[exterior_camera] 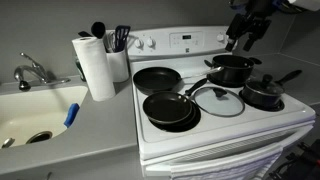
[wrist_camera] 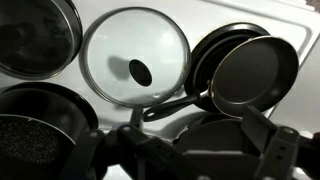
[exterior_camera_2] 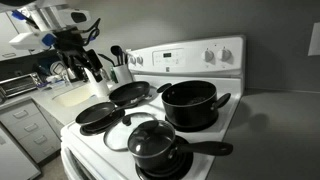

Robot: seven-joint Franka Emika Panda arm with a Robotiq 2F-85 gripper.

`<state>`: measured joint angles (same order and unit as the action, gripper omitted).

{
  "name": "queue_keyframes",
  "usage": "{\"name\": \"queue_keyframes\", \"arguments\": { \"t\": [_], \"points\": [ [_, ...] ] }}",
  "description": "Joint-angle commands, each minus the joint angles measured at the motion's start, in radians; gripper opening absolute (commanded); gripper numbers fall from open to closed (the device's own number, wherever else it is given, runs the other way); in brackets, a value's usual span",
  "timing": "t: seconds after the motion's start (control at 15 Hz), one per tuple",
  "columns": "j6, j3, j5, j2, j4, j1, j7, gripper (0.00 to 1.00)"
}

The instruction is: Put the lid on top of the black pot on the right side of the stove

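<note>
Stove point(exterior_camera: 262, 122) is showing plain white. Lid point(exterior_camera: 218, 101) is reading clear glass, metal rim, black knob point(wrist_camera: 141, 71). Black pot point(exterior_camera: 231, 69), saucepan point(exterior_camera: 263, 93), rear frying pan point(exterior_camera: 157, 78) and front frying pan point(exterior_camera: 170, 109) are all showing black. Paper towel roll point(exterior_camera: 95, 66) is showing white, counter point(exterior_camera: 105, 125) grey.

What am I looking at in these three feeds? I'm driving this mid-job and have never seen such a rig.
It is a single robot arm that ends in a two-fingered pincer. Two pictures come from cameras standing outside the robot, which look at a white stove from different sides. The third comes from a camera on the wrist, looking down past the pincer. On the cooktop lie a glass lid with a black knob, a wide black pot with no lid on it, a small saucepan wearing its own lid, and black frying pans. Beside the stove are a paper towel roll and a sink. The pincer hangs open in the air above the stove, holding nothing.
</note>
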<state>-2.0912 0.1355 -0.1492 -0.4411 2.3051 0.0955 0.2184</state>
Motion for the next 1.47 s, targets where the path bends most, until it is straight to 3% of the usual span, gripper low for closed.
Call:
{"name": "queue_keyframes", "arguments": {
  "t": [0.0, 0.27, 0.67, 0.73, 1.07, 1.4],
  "points": [
    [0.002, 0.001, 0.000, 0.000, -0.002, -0.001, 0.000, 1.00],
    [0.023, -0.007, 0.018, 0.019, -0.022, 0.011, -0.074, 1.00],
    [0.017, -0.091, -0.057, 0.028, -0.021, 0.089, -0.454, 1.00],
    [0.006, -0.054, -0.023, 0.006, -0.005, 0.062, -0.345, 1.00],
    [0.010, -0.065, -0.036, 0.018, -0.006, 0.073, -0.380, 1.00],
    [-0.005, -0.067, 0.083, 0.069, 0.014, 0.054, -0.457, 1.00]
  ]
}}
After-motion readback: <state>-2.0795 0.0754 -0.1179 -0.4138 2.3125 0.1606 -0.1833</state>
